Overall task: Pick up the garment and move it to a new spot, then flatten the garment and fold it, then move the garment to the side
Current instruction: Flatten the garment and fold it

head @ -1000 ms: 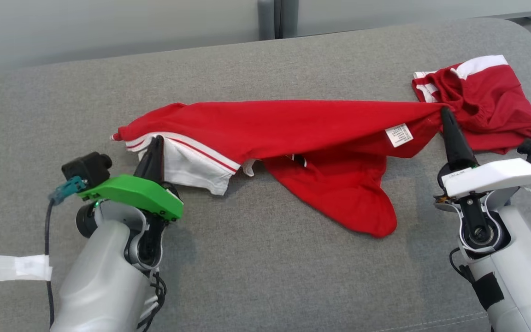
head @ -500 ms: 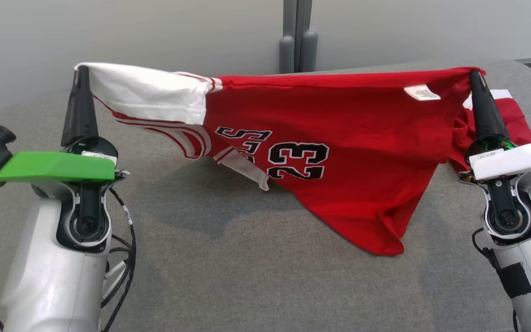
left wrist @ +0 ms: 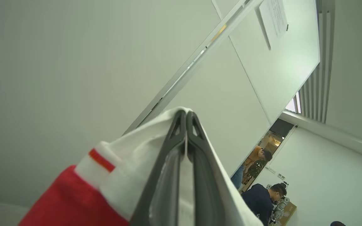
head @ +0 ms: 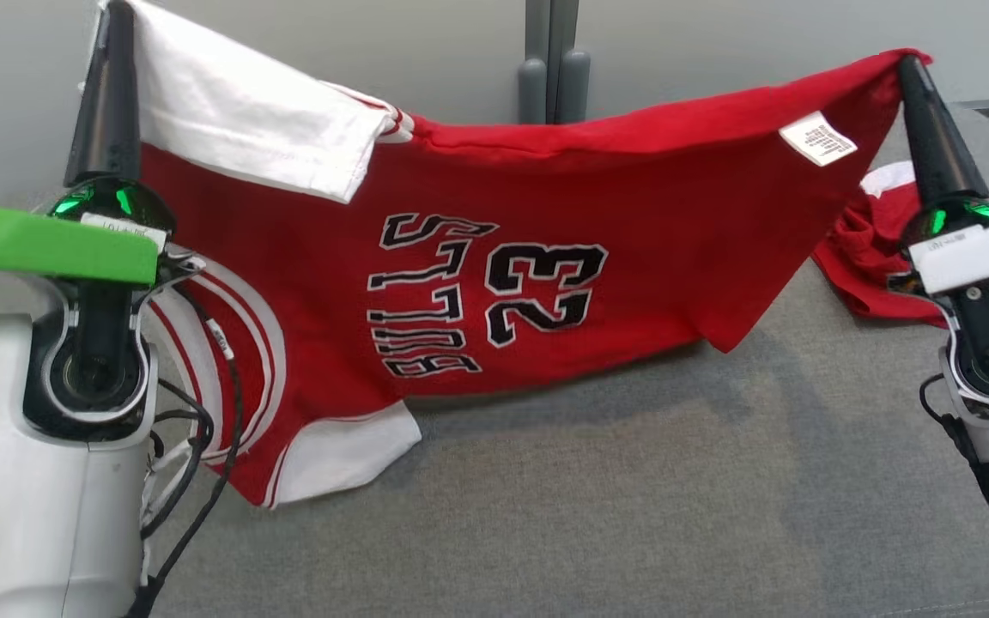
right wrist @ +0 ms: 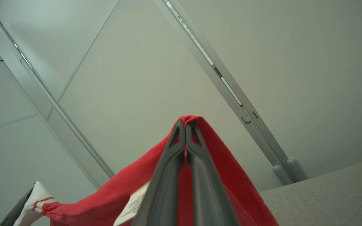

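The garment [head: 494,283], a red jersey with black lettering, hangs spread between the two arms above the grey cushion [head: 589,515]. The left gripper [head: 115,13] is pinched tight on a white-trimmed corner, and the right gripper [head: 911,62] is pinched tight on a red corner just beside the label [head: 816,139]. Both wrist views show the jaws closed with cloth caught at the very tips.

This looks like the carry to a new spot, and it calls for three things:

- **Even height.** The top edge sags between the grippers. Its lower white corner [head: 331,463] lies on the cushion towards the left front, so a little more lift would stop it dragging.
- **Steady spacing.** Drawing the arms apart too far could pull the cloth out of tip-only grips (the left one holds a folded-over white flap [head: 245,129], which may slip first).
- **A clear landing.** A second red piece [head: 864,249] lies crumpled at the cushion's right edge, just behind the right arm. The jersey is best laid towards the middle, well apart from it.

When lowering, let the bottom hem meet the cushion first, then bring both grippers towards the front edge so the body lays out flat. The lettering does not read upright, so the jersey is probably held by one side.
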{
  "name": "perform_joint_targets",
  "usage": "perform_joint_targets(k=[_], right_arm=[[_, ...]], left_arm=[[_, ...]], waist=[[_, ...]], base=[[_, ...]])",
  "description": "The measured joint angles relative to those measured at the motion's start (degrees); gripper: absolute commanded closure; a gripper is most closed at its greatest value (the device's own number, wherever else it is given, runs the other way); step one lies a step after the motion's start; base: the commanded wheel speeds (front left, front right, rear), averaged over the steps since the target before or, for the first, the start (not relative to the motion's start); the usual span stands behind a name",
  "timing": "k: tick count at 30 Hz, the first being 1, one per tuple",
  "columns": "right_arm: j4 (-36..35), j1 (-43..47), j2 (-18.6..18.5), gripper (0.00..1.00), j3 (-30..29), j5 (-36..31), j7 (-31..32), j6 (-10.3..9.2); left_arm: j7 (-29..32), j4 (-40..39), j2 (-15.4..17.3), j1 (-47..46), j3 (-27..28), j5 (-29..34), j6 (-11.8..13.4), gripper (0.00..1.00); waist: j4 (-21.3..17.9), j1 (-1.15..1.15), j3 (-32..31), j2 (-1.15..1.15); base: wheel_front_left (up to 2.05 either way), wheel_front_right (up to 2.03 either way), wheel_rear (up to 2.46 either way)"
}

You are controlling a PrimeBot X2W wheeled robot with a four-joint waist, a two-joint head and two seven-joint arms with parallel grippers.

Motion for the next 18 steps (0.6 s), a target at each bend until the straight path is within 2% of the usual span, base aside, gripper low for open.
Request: perform_joint_targets(k=[5, 8, 9, 11, 13, 15, 18], right_arm=[[8.0, -9.9, -0.1, 1.00, 4.4, -2.4, 6.8, -4.36], [10.6, -22.1, -0.6, 1.00, 4.0, -9.2, 6.1, -6.75], [10.1, -31.6, -0.5, 1.00, 0.5, -11.3, 2.9, -7.77], [9.0, -38.5, -0.1, 1.00, -1.9, -11.2, 0.3, -7.82], [9.4, -40.8, -0.2, 1.00, -1.3, -11.2, -0.2, -7.33], [11.9, -39.3, 0.0, 1.00, 0.8, -11.2, 0.1, -6.25], [15.8, -32.8, 0.2, 1.00, 4.6, -11.2, 2.3, -5.00]], left_arm=[[5.2, 9.1, 1.4, -4.0, -0.7, -0.1, 7.8, 1.00], [4.2, 12.6, 2.0, -11.7, 1.2, 2.5, 11.0, 1.00], [1.8, 12.1, 1.6, -20.1, 2.9, 4.1, 10.8, 1.00], [0.7, 10.2, 0.7, -27.6, 4.5, 4.4, 10.4, 1.00], [0.5, 9.3, 0.5, -30.9, 4.7, 4.3, 9.8, 1.00], [1.0, 10.4, 0.6, -30.3, 4.3, 4.2, 9.7, 1.00], [3.3, 12.6, 1.6, -24.1, 1.9, 4.2, 9.7, 1.00]], waist=[[0.2, 0.00, 2.4, 0.00], [0.4, 0.00, 4.1, 0.00], [0.7, 0.00, 5.0, 0.00], [1.3, 0.00, 5.4, 0.00], [1.8, 0.00, 5.6, 0.00], [2.1, 0.00, 5.5, 0.00], [2.0, 0.00, 5.1, 0.00]], base=[[0.00, 0.00, 0.00], [0.00, 0.00, 0.00], [0.00, 0.00, 0.00], [0.00, 0.00, 0.00], [0.00, 0.00, 0.00], [0.00, 0.00, 0.00], [0.00, 0.00, 0.00]])
